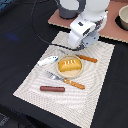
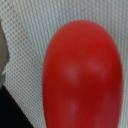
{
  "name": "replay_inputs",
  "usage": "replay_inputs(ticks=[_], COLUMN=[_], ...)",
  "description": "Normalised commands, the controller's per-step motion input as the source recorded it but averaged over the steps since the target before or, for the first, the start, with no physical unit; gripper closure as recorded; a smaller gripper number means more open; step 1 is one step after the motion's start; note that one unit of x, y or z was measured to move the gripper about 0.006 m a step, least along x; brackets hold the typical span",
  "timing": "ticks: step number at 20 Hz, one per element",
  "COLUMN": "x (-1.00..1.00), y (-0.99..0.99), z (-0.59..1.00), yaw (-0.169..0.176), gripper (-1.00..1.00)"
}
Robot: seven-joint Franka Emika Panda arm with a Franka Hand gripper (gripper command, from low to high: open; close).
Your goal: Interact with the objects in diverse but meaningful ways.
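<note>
In the wrist view a red tomato (image 2: 82, 75) fills most of the picture and lies on the woven mat (image 2: 25, 30), very close under the camera. In the exterior view my gripper (image 1: 80, 45) hangs low over the far part of the mat and hides the tomato. Its fingers do not show clearly in either view. The golden-yellow bread loaf (image 1: 69, 64) lies on the round beige plate (image 1: 70, 73). The brown sausage (image 1: 52, 89) lies near the mat's front edge. The small white-blue piece (image 1: 47, 60) lies to the exterior view's left of the plate. A pot (image 1: 123, 19) stands at the back right.
A wooden-handled knife (image 1: 87, 58) lies behind the plate and a fork (image 1: 66, 80) in front of it. The beige mat (image 1: 35, 80) lies on a black table. A brown board (image 1: 112, 27) lies at the back right. A dark cable runs along the table's back.
</note>
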Motion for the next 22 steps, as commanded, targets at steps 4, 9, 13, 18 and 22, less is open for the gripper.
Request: replay_inputs(ticks=[4,9,13,18,22], x=[-0.11,-0.21,-0.2,-0.39,-0.59], y=[0.51,0.42,0.23,-0.26,-0.35], z=[-0.08,-0.18,0.14,0.89,0.73], yaw=[0.032,0.027,0.01,-0.002,0.0], gripper=[1.0,1.0,1.0,1.0,1.0])
